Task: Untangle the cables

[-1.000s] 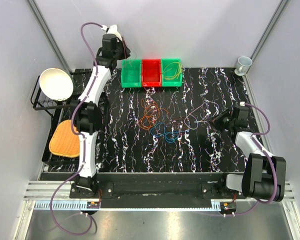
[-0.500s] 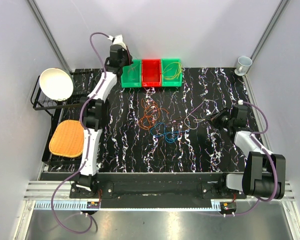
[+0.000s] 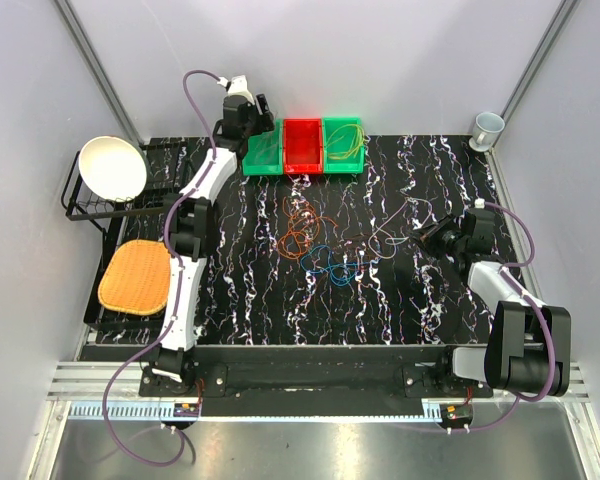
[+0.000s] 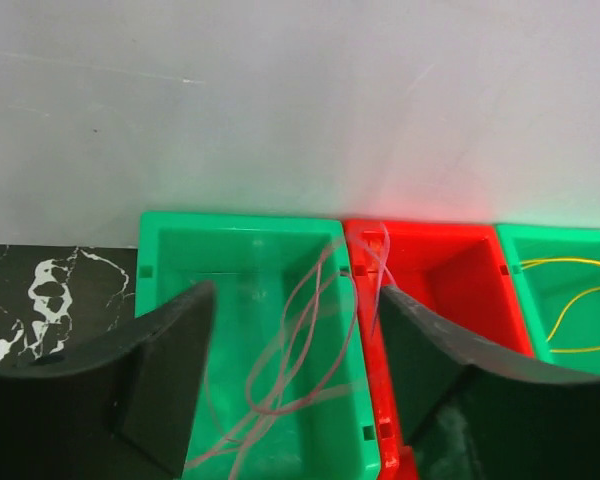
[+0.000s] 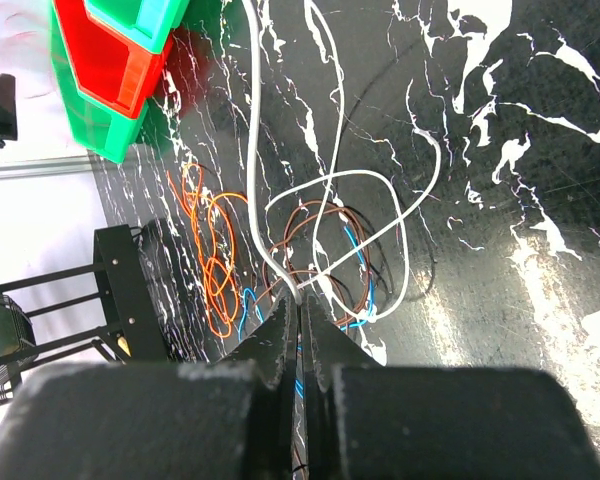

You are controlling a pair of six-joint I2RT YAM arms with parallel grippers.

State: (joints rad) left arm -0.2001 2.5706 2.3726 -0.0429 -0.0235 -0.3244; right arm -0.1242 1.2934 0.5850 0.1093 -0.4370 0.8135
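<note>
- Left wrist view showed your left gripper (image 4: 295, 310) with its jaws standing wide and nothing between them, poised over the left green bin (image 4: 170, 232).
- A pink cable (image 4: 285, 335) lay looped inside that bin. One strand seemed to ride up over the wall shared with the red bin (image 4: 450, 270). A yellow cable (image 4: 570, 262) sat in the right green bin (image 4: 580, 300).
- Your right gripper (image 5: 298, 300) was pinched fully closed on a white cable (image 5: 253, 100), low over the table (image 5: 540, 150).
- From that pinch the white cable ran out in a wide loop that crossed a brown cable (image 5: 320, 206) and a blue cable (image 5: 358, 255). An orange cable (image 5: 218, 275) lay curled just beside them.
- In the top view the heap (image 3: 315, 245) lay mid-table, near your right gripper and well apart from the bins.
- My read of the step: you were sorting cables one at a time. The pink one looked delivered, and the white one was next to come out.
- The next move called for a slow pull on the white cable, up and away from the heap, because its loop looked threaded through the brown and blue.
- Your left arm was free to come down and pin the heap, so the other cables would not drag along.
- The pink strand on the bin wall deserved a glance; it could snag or slip over the edge.
</note>
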